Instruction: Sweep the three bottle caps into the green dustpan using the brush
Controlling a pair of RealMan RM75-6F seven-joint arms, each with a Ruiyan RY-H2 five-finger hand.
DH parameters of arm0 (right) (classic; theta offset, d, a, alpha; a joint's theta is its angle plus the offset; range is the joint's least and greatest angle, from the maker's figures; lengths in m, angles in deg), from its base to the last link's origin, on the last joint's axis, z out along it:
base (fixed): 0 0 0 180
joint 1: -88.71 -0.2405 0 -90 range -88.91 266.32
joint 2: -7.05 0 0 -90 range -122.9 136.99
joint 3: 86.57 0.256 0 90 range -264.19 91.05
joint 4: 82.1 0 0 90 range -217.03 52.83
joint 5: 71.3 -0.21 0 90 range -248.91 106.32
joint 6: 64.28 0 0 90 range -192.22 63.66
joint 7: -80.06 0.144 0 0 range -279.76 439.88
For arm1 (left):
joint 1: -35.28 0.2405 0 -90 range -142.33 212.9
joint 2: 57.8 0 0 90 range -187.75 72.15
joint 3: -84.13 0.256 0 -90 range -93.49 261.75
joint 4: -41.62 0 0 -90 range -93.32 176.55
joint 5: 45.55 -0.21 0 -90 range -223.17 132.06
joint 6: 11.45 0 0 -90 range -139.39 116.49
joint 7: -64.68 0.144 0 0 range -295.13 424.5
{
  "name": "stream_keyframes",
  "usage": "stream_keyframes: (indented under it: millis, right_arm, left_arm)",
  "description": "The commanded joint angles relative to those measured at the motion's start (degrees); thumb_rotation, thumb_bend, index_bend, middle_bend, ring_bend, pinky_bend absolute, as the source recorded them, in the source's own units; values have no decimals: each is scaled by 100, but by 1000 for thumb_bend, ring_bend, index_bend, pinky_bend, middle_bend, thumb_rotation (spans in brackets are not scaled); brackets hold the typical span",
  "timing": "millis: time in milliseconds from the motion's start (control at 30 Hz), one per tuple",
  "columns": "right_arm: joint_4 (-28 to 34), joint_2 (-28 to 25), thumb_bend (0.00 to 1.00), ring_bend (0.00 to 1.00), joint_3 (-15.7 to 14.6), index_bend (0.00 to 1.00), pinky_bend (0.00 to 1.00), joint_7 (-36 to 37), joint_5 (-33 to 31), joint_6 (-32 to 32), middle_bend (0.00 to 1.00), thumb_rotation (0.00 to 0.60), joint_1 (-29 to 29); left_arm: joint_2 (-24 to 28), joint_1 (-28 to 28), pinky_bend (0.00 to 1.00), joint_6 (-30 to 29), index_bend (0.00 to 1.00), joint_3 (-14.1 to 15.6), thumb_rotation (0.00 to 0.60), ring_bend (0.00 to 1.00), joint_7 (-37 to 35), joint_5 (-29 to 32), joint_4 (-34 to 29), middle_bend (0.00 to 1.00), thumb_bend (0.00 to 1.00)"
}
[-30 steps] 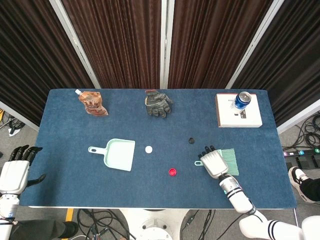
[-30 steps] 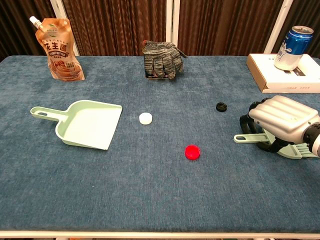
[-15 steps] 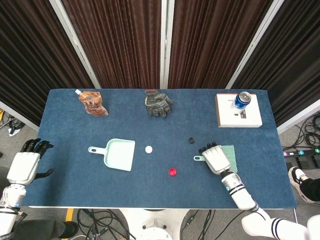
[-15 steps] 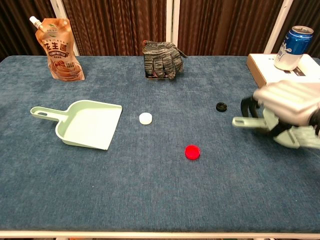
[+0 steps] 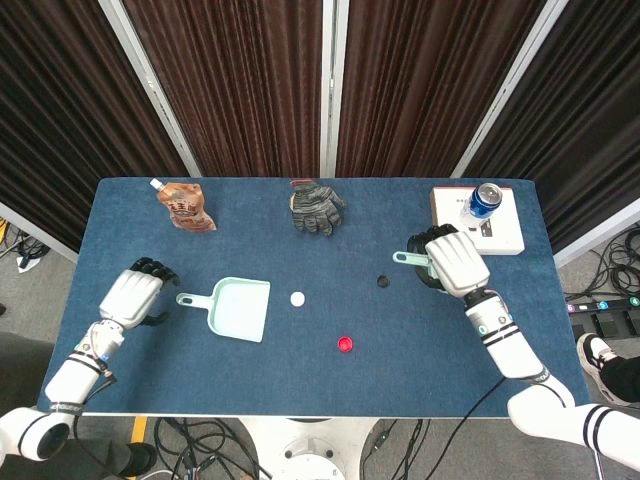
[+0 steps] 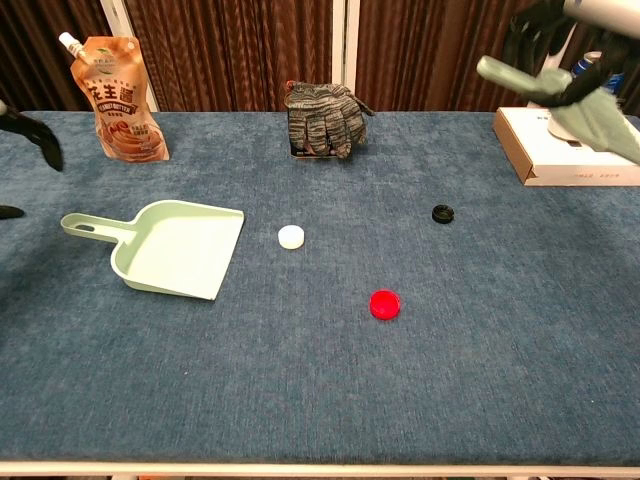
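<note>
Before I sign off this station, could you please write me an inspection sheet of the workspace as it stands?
Surface: blue cloth table, flat.
Job's things: green dustpan lying mouth toward the white cap; red cap and black cap apart on the cloth; brush lifted off the table.
Clutter: snack pouch, knit gloves, blue can on a white box.
Hands: right hand holds the brush; left hand beside the dustpan handle, holding nothing.
Cables: bundles on the floor under the near edge.
Surroundings: dark curtains behind; a shoe at far right.
</note>
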Motion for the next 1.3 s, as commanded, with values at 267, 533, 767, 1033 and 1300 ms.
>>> stream_keyframes:
  millis: [267,533,767,1033,1300]
  right_arm:
    - [118,-146,541,348,-93,677,352,188,-167,54,604,600,-5]
    - [35,-80,540,348,-215,678,352,275,-218,85,604,600,-8]
    - [-60,15,539,349,-342,678,352,388,-219,76,604,600,-2]
    - [-192,93,538,348,-437,677,352,490,-241,9,604,600,-29]
    - [-326,184,539,349,-508,677,352,620,-211,-53,604,600,-71]
  left_arm:
    - [-837,-481,172,549,356,18,600,211,846,979,572,316,283]
    - [-1082,-632,186,467,384,49,600,229,1217,1303,696,359,307]
    - [-1212,-735,191,480,390,49,600,254,1348,1611,768,379,308]
    - [-1283,-858,198,465,432,103,600,301,1491,1746,789,426,312]
    - [-1310,-918,200,433,451,186,600,305,1588,1856,826,436,329]
